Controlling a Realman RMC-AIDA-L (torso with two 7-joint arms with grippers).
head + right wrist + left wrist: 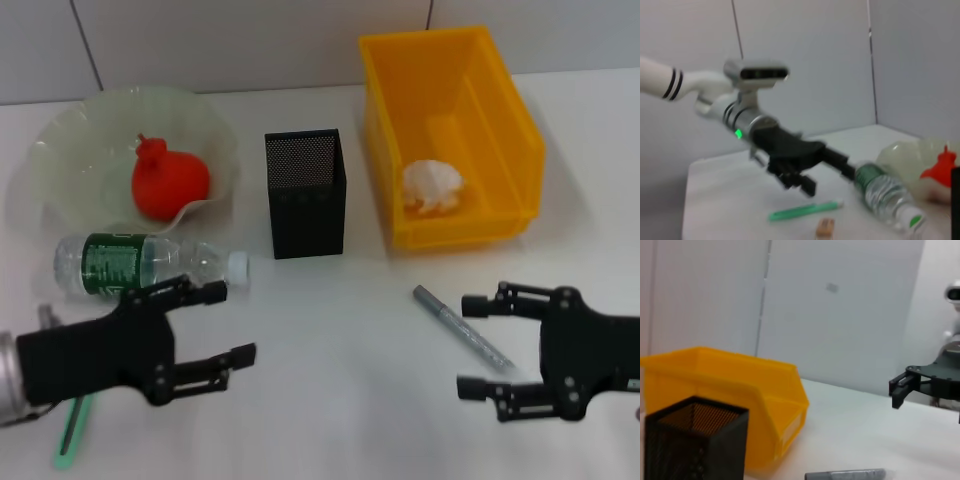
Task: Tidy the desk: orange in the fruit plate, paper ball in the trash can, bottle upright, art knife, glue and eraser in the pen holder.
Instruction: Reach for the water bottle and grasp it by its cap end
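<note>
Both pincers gape wide, hovering low: left pincer (pixel 222 325) beside the lying bottle (pixel 145 263), right pincer (pixel 478 345) beside the slim grey tube (pixel 462 326).

This looks like a robot test lab rather than a real office. A bare white table (pixel 340 380) stands against plain grey panelled walls (pixel 840 305), with props laid out on it: a yellow bin (pixel 455 130) and a mesh pen holder (pixel 306 193).

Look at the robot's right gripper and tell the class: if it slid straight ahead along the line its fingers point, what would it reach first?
The open right gripper points across the white table toward the left gripper. The slim grey tube lies just ahead between its fingers, so probably that first, though height is unclear.
</note>
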